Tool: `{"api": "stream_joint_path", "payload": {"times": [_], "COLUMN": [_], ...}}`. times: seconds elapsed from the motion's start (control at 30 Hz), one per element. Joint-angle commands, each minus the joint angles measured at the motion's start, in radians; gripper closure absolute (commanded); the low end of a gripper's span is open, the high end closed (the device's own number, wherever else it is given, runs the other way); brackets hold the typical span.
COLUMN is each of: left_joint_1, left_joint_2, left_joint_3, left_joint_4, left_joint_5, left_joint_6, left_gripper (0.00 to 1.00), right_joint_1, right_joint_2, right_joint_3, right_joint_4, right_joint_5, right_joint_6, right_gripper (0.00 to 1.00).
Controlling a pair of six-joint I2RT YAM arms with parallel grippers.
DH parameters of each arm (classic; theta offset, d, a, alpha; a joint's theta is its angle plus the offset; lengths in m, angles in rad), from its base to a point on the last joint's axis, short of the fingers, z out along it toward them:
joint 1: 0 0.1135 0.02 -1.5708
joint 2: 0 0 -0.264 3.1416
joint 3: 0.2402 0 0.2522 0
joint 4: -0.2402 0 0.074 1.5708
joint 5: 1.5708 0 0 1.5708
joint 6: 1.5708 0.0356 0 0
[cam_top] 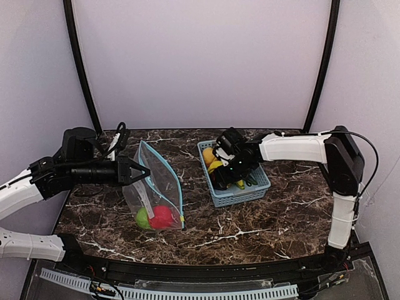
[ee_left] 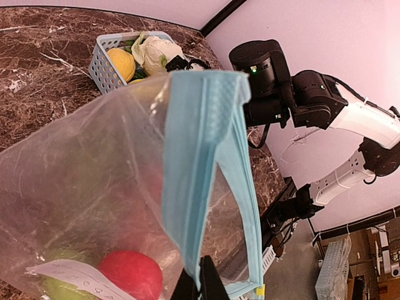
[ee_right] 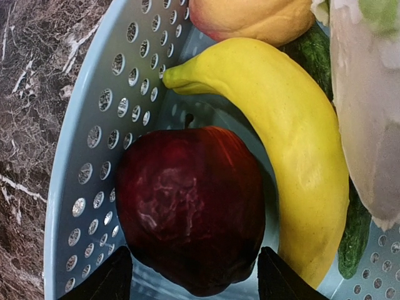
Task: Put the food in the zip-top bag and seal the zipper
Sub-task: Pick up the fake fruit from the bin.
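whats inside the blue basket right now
In the basket: a dark red apple, a banana beside it, a peach, a Chinese cabbage, and a cucumber mostly covered by the banana. Whatever lies beneath these pieces cannot be seen.

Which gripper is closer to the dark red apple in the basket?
Right. The right gripper hangs over the dark red apple, fingers either side; the left gripper is across the table, pinching the zip-top bag.
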Motion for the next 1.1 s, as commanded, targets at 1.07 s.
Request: {"api": "stream_joint_path", "payload": {"times": [1.07], "left_joint_1": [0.004], "left_joint_2": [-0.052], "left_joint_3": [-0.020], "left_joint_4": [-0.043], "left_joint_5": [-0.016], "left_joint_6": [-0.012], "left_gripper": [0.99], "right_joint_1": [-0.005], "right_joint_2": [0.083], "right_joint_3": [0.102], "right_joint_4": [0.012], "right_joint_5": [0.070], "right_joint_6": [-0.026], "right_gripper": [0.45]}}
